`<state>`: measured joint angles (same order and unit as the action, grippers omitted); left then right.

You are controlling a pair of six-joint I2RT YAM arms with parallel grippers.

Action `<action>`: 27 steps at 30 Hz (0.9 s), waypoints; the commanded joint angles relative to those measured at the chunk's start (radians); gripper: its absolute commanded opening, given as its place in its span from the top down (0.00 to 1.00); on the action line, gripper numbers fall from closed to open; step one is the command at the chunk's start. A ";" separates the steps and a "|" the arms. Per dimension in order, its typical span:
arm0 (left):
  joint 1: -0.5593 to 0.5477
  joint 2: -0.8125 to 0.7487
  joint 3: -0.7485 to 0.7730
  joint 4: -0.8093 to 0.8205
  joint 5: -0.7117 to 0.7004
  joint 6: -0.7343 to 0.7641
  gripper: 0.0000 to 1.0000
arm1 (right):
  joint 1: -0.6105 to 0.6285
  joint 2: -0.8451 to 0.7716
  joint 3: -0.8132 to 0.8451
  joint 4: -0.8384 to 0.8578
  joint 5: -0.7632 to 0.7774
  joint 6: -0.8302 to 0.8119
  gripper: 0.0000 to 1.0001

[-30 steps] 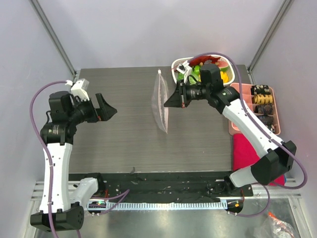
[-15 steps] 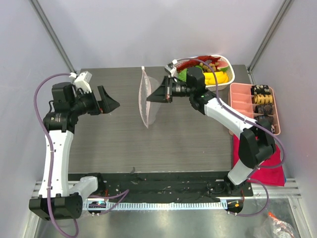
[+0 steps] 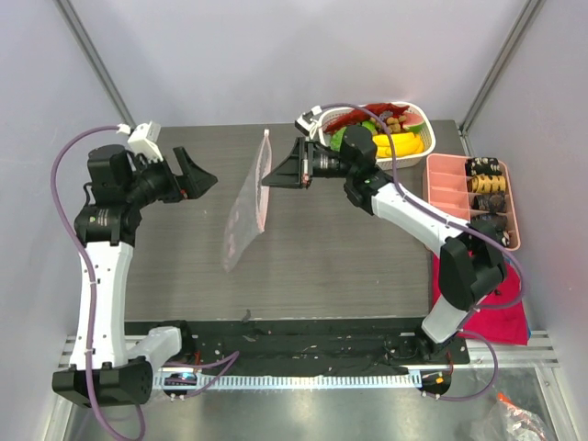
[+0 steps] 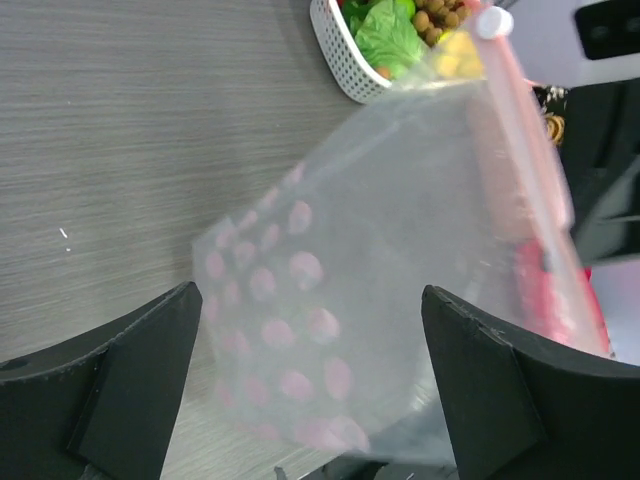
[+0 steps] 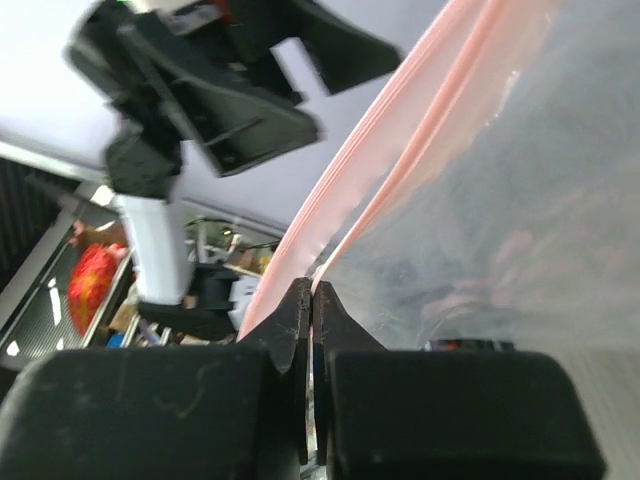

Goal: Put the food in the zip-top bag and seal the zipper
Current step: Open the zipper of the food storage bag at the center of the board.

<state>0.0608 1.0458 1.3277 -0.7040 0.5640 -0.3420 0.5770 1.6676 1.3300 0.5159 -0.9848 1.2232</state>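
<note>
The bag is being held left of the basket by the right gripper, clamped on the zipper, while the wide-open left gripper is being aligned to take one side of its mouth only.

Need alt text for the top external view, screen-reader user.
The right gripper, shut on the mouth edge of the zip-top bag, holds it hanging above the dark table, facing the open left gripper. A white basket at the far edge holds the food; a pink tray sits to its right.
</note>
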 commanded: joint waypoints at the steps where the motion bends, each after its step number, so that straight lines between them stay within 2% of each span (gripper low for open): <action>1: -0.029 0.032 0.024 0.001 0.031 0.075 0.09 | -0.012 0.030 -0.015 -0.322 0.072 -0.304 0.99; 5: -0.102 0.091 0.065 -0.018 0.037 0.081 0.15 | -0.012 0.040 0.011 -0.480 0.150 -0.425 0.99; 10: -0.200 0.152 0.108 -0.031 0.025 0.081 0.16 | 0.000 0.057 0.087 -0.615 0.241 -0.514 0.99; 19: -0.375 0.249 0.211 -0.114 -0.136 0.136 0.20 | 0.041 0.044 0.135 -0.649 0.294 -0.542 0.99; 23: -0.414 0.306 0.255 -0.184 -0.115 0.153 0.24 | 0.049 0.027 0.169 -0.652 0.304 -0.542 0.99; 27: -0.434 0.324 0.261 -0.180 -0.121 0.159 0.26 | 0.060 0.000 0.186 -0.656 0.308 -0.528 0.99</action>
<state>-0.3519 1.3640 1.5517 -0.8520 0.4625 -0.2085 0.6270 1.7344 1.4567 -0.1593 -0.6937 0.7078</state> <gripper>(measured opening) 0.753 0.023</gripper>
